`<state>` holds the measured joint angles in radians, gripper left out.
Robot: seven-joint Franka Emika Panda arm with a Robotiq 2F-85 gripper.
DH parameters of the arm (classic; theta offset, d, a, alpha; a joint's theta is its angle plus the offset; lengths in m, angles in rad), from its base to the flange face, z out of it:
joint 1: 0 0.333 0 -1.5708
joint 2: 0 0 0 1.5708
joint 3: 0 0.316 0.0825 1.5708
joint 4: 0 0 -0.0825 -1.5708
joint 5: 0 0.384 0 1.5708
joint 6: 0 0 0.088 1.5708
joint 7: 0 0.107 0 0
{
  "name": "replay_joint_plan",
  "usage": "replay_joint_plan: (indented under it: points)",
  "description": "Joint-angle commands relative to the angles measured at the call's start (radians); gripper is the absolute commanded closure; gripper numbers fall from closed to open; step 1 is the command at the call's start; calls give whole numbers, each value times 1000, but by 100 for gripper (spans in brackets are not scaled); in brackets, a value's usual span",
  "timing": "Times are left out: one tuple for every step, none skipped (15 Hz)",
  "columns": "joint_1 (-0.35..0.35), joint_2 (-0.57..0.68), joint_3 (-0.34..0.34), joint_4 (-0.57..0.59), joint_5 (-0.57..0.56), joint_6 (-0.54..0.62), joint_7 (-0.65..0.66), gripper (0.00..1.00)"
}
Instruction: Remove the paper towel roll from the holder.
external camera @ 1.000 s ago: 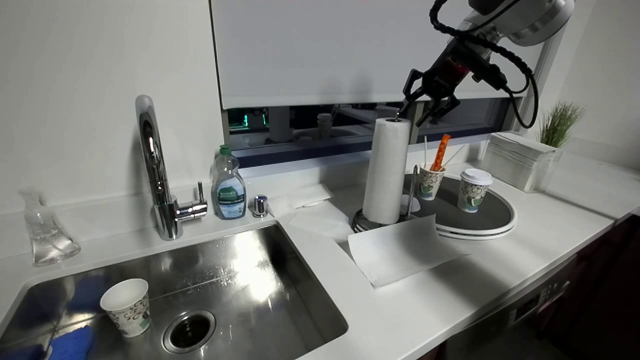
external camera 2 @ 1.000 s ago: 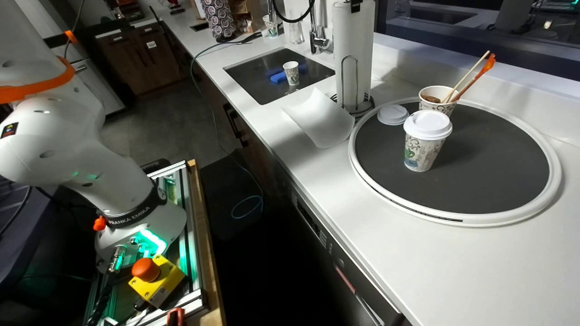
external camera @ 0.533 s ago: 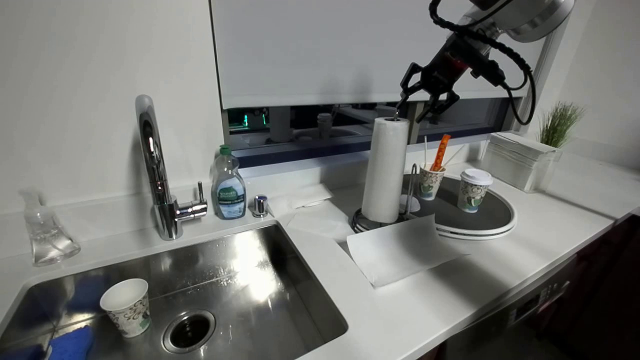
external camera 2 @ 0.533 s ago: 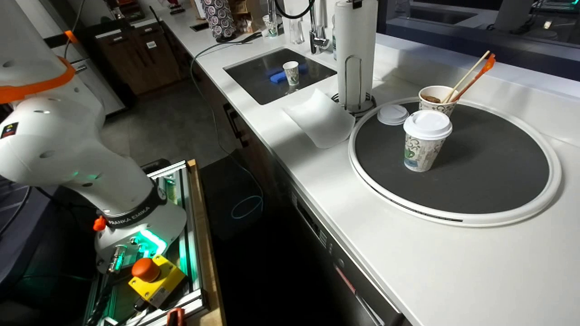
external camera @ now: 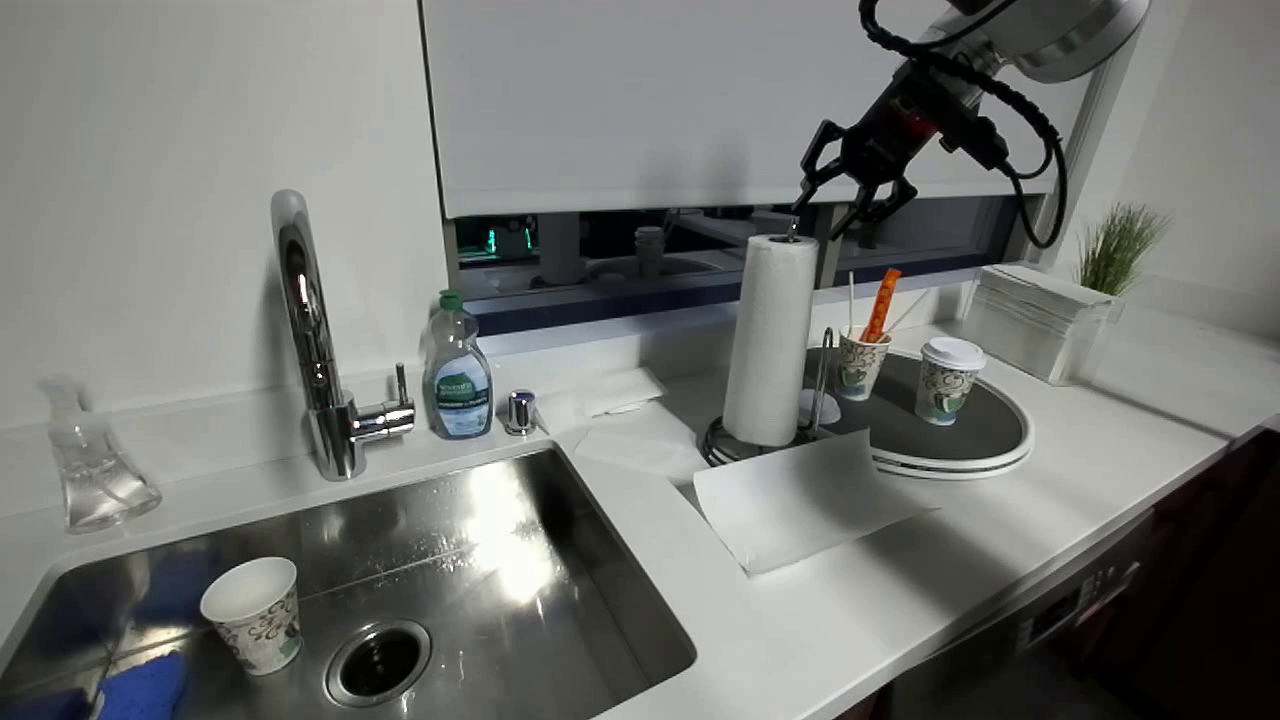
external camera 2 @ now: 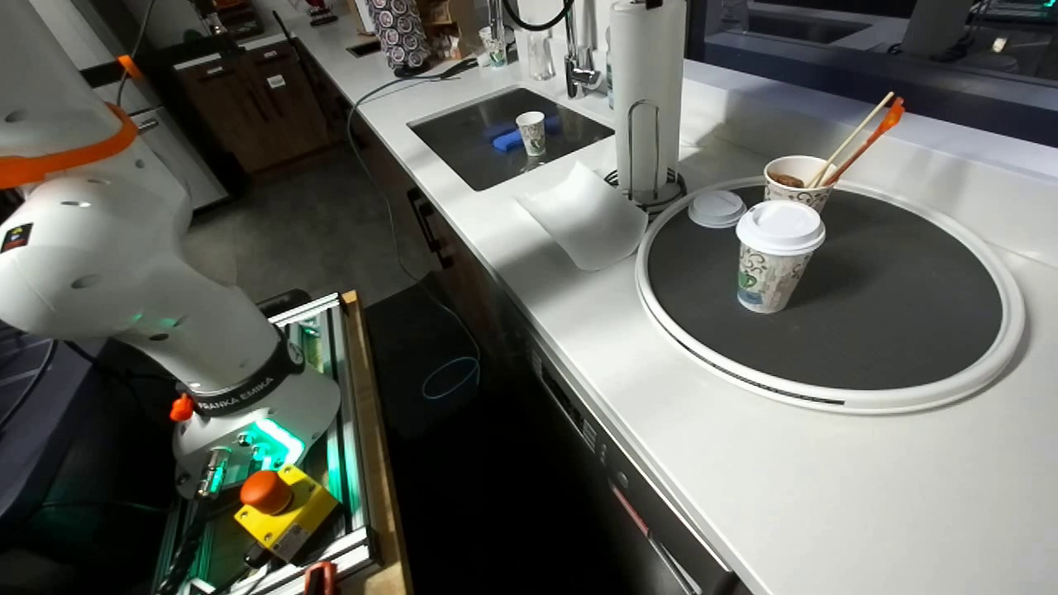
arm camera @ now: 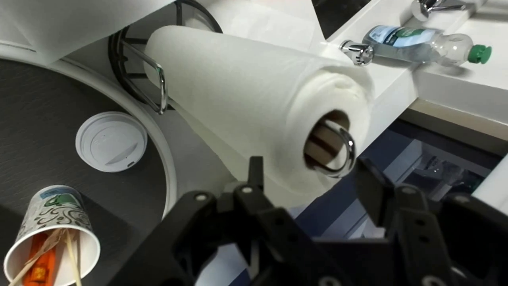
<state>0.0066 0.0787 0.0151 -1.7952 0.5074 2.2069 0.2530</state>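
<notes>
In the wrist view the roll (arm camera: 238, 83) lies straight ahead of the end effector (arm camera: 309, 163), seated on the holder (arm camera: 113, 53), its hollow end turned toward the fingers (arm camera: 256, 171). These stand spread and pinch nothing; the holder's loop (arm camera: 350, 151) pokes out of the core (arm camera: 316, 154), ahead of the gap between them. I expect the roll to be light for its bulk, soft outside and dry enough not to slip, though its outer layers may dent, crease or unwind under a sideways pull. The whole body looks too wide for the gap. The band of paper around the core should be the surest hold: one finger inside, one on the outer wall. The loop looks hard and smooth; a grip on it would likely bring the holder up too.

In an exterior view the roll stands upright below the end effector, its top just under one fingertip. A sheet (external camera: 800, 505) lies further down; I cannot tell whether it is joined to the roll. If so, it will trail along. The pull should go straight up, without squeezing hard.

In an exterior view only a dark tip, probably a finger's, shows above the roll, so there I cannot tell how the end effector stands. Below it and off to one side, the tray (external camera 2: 843, 330) sits on the counter (external camera 2: 810, 479).
</notes>
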Motion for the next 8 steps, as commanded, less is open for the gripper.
replay_joint_plan:
  points:
    - [-8,-58,-1,-73,69,67,-13,37]
    - [-7,-61,-2,-79,73,74,-9,39]
    - [-6,-62,-2,-85,79,72,-11,40]
    - [-5,-62,-3,-89,86,67,-9,41]
    - [-5,-64,-3,-95,92,61,-5,44]
    - [-5,-60,-4,-97,98,54,1,43]
    - [-5,-54,-4,-97,97,50,7,45]
    - [-5,-51,-5,-102,98,48,11,45]
